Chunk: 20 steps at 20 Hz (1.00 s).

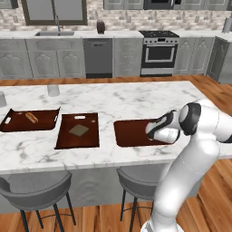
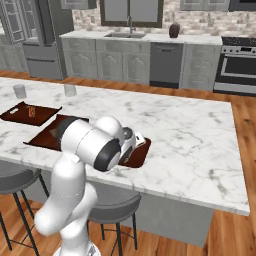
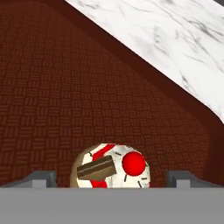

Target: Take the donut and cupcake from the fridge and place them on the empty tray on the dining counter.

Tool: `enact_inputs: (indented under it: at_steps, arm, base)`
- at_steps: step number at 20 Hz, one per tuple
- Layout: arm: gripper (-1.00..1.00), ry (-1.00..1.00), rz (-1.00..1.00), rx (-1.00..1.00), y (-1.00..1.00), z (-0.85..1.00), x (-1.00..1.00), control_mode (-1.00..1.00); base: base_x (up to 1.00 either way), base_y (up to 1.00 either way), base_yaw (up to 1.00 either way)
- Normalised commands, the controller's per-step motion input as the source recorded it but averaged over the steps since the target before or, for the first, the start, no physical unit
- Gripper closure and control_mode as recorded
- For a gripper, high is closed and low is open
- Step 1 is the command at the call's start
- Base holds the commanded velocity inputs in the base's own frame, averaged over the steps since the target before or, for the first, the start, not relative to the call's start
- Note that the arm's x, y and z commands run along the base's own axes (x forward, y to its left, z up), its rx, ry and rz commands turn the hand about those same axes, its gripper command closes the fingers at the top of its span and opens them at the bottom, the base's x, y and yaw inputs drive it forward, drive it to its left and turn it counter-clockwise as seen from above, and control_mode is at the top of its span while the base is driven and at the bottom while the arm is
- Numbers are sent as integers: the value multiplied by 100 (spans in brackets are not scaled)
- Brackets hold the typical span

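The cupcake (image 3: 111, 168), pale-topped with a red ball and a chocolate piece, sits on the dark reddish-brown tray (image 3: 65, 87) near one of its rounded corners. My gripper (image 3: 111, 180) is open just above it, one fingertip on each side and neither touching it. From the base cameras my hand hangs low over the tray (image 1: 131, 133) (image 2: 143, 153) on the dining counter (image 1: 113, 97) (image 2: 190, 130). The grey fridge (image 2: 37, 45) stands far off at the back left. The donut is out of view.
Left of the tray lie a brown board (image 1: 79, 131) with a handle slot and a brown tray with upturned sides (image 1: 45, 122) holding a small snack. Two glasses (image 1: 53, 89) stand further back. Grey stools (image 1: 36, 190) line the counter's near edge.
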Motion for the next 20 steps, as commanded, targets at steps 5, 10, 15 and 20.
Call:
enact_inputs:
  at_steps: [5, 10, 15, 20]
  arm:
    - [-100, 0, 1, 0, -11, 33, -4, -100]
    - [-100, 0, 4, 0, -3, 79, -16, -100]
    - [-100, 0, 13, -4, -6, 100, -39, -100]
    - [-100, 2, 19, -2, -6, 100, -79, -100]
  base:
    - [0, 0, 0]
    - [0, 0, 0]
    - [0, 0, 0]
    - [0, 0, 0]
